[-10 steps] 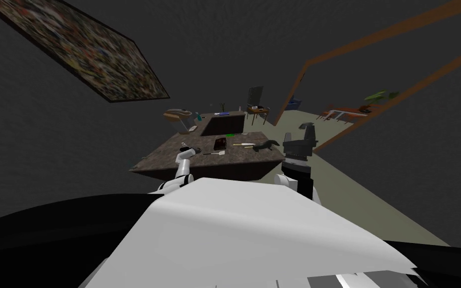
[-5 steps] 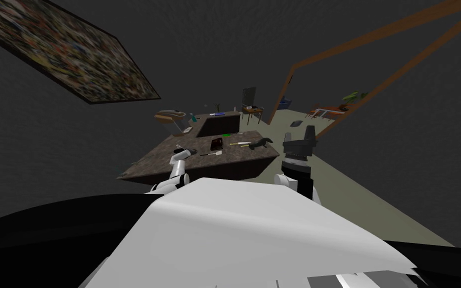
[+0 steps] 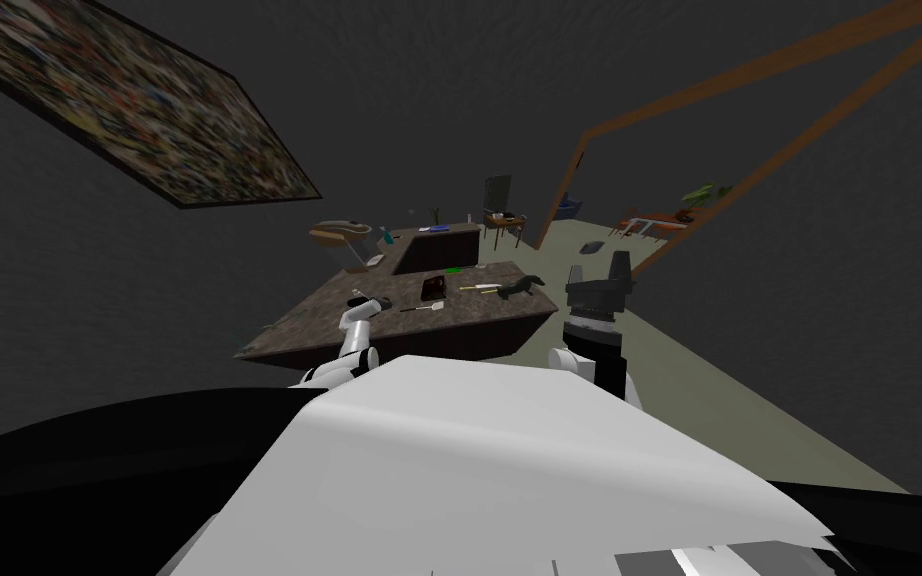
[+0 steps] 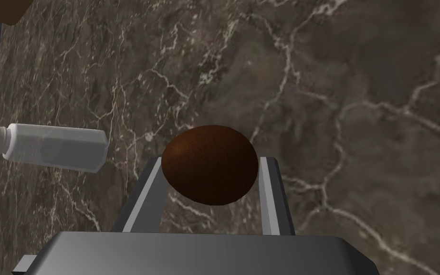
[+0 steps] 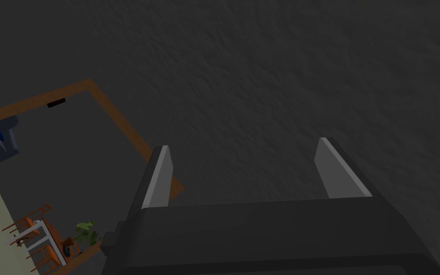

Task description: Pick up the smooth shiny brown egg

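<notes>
Our view's swung a touch; left gripper (image 4: pixel 212 161) pinches the egg (image 4: pixel 209 167) at the counter (image 4: pixel 357 119), eleven o'clock; right gripper (image 5: pixel 243 144) spread, one o'clock.

Smooth dark brown egg (image 4: pixel 209 164), whole.
Pinched between the left tool's (image 4: pixel 212 161) fingers, long axis across them, over the marbled worktop (image 4: pixel 357 95); possibly touching it.

Left gripper (image 4: pixel 212 160) bore two thin, flat, light grey fingers (image 4: pixel 145 200) with paler edges, rising from a grey box. Right gripper (image 5: pixel 243 144) had like fingers on a near-black box. Left forearm (image 3: pixel 354 335) was white, round-jointed; right arm (image 3: pixel 604 365) was black, flanked by white rounded parts.
</notes>
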Available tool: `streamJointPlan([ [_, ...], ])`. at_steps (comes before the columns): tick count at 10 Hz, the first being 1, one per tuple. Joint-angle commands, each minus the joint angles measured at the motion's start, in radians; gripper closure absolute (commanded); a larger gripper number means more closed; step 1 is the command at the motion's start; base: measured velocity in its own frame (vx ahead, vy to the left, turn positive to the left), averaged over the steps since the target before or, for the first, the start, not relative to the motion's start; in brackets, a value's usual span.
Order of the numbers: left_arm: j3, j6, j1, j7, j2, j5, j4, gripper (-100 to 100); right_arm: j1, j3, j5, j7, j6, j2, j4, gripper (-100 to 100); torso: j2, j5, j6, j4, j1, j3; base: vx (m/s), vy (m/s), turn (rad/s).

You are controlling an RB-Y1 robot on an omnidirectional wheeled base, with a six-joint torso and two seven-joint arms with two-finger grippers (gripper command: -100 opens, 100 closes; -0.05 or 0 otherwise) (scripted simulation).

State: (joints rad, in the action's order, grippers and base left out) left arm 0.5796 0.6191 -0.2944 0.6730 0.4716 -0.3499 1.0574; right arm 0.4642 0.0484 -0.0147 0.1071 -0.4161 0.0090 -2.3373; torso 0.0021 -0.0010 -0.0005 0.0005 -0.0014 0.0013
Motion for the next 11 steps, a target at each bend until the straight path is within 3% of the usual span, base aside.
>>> streamJointPlan([
  [1, 0.0, 0.0, 0.0, 0.0, 0.0, 0.0, 0.0, 100, 0.0, 0.0, 0.0, 0.0, 0.0, 0.0, 0.0, 0, 0.0, 0.0, 0.0, 0.0, 0.0, 0.0, 0.0, 0.0, 0.0],
  [2, 0.0, 0.0, 0.0, 0.0, 0.0, 0.0, 0.0, 0, 0.0, 0.0, 0.0, 0.0, 0.0, 0.0, 0.0, 0, 0.0, 0.0, 0.0, 0.0, 0.0, 0.0, 0.0, 0.0, 0.0],
  [3, -0.024, 0.019, -0.007, 0.006, -0.038, 0.027, 0.04, 100, 0.0, 0.0, 0.0, 0.0, 0.0, 0.0, 0.0, 0, 0.0, 0.0, 0.0, 0.0, 0.0, 0.0, 0.057, -0.018, 0.241],
  [4, -0.024, 0.019, -0.007, 0.006, -0.038, 0.027, 0.04, 100, 0.0, 0.0, 0.0, 0.0, 0.0, 0.0, 0.0, 0, -0.003, 0.0, -0.001, 0.0, -0.001, -0.001, 0.046, -0.043, 0.158],
  [10, -0.09, 0.097, -0.027, 0.027, -0.14, 0.103, 0.178, 100, 0.0, 0.0, 0.0, 0.0, 0.0, 0.0, 0.0, 0, -0.002, 0.0, 0.0, 0.0, 0.001, -0.001, 0.032, 0.01, 0.165],
  [11, -0.09, 0.097, -0.027, 0.027, -0.14, 0.103, 0.178, 100, 0.0, 0.0, 0.0, 0.0, 0.0, 0.0, 0.0, 0, -0.002, 0.0, 0.0, 0.0, 0.002, -0.001, 0.018, 0.015, 0.057],
])
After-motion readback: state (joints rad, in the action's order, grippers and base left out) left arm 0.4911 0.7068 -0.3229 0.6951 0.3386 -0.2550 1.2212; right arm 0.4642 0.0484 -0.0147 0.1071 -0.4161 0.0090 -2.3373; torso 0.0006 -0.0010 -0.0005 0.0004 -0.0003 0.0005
